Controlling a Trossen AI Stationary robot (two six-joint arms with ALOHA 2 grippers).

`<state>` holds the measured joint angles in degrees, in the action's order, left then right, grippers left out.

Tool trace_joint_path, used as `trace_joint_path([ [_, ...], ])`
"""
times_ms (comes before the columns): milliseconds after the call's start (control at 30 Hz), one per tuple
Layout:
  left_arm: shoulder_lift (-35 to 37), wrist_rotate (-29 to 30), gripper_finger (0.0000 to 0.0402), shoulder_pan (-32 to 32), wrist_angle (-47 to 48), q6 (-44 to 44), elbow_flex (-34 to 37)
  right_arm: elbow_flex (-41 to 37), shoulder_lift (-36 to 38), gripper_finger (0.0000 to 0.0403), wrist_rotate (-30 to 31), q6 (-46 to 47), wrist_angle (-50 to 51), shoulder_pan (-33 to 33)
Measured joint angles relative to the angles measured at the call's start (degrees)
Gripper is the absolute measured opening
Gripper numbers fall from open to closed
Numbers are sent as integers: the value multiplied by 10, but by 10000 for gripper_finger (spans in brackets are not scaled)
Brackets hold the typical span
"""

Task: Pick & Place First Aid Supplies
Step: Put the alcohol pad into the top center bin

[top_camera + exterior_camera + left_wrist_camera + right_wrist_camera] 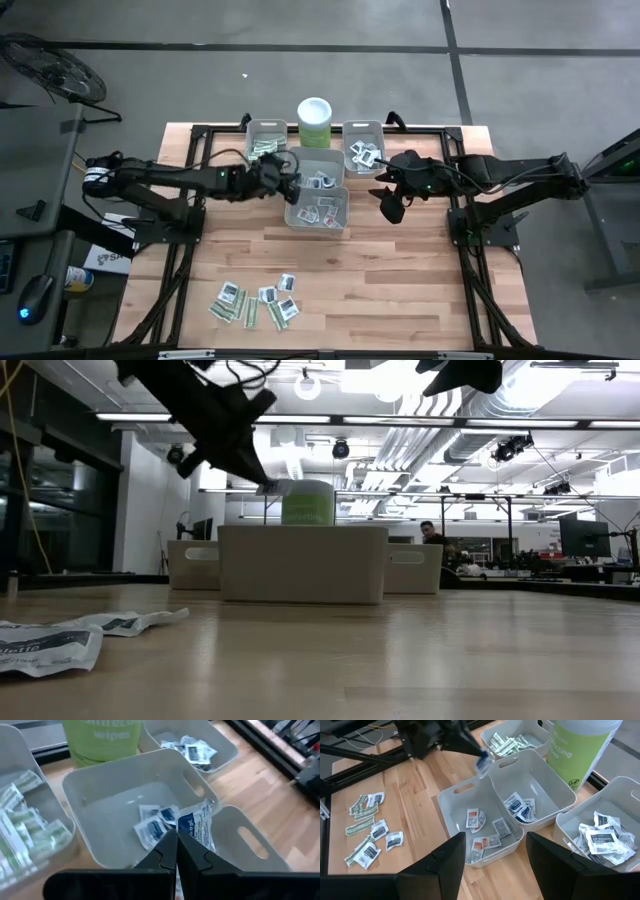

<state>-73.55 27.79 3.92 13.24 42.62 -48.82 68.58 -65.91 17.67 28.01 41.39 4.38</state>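
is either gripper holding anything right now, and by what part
The left gripper pinches a white packet with blue print by its lower edge, above the middle bin. The right gripper is open and holds nothing.

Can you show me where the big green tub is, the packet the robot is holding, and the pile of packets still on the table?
green tub (314, 117), high view, on its white lid.
held packet (196, 822), left wrist view, on its printed face.
loose packets (257, 302), high view, middle of the pile.

left gripper (481, 760) pinches a white packet (483, 766) above grey bins (540, 790) holding more packets.
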Motion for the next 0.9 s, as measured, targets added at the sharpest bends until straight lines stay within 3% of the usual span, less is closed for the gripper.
trace_joint_path([
  [233, -25, -66, 0, 77, -3, -93, 0, 0, 0, 202, 13, 3, 0, 0],
  [467, -60, -105, 0, 113, -45, -124, 0, 0, 0, 202, 19, 4, 0, 0],
  [900, -101, -99, 9, 116, -47, -125, 0, 0, 0, 202, 22, 7, -1, 0],
])
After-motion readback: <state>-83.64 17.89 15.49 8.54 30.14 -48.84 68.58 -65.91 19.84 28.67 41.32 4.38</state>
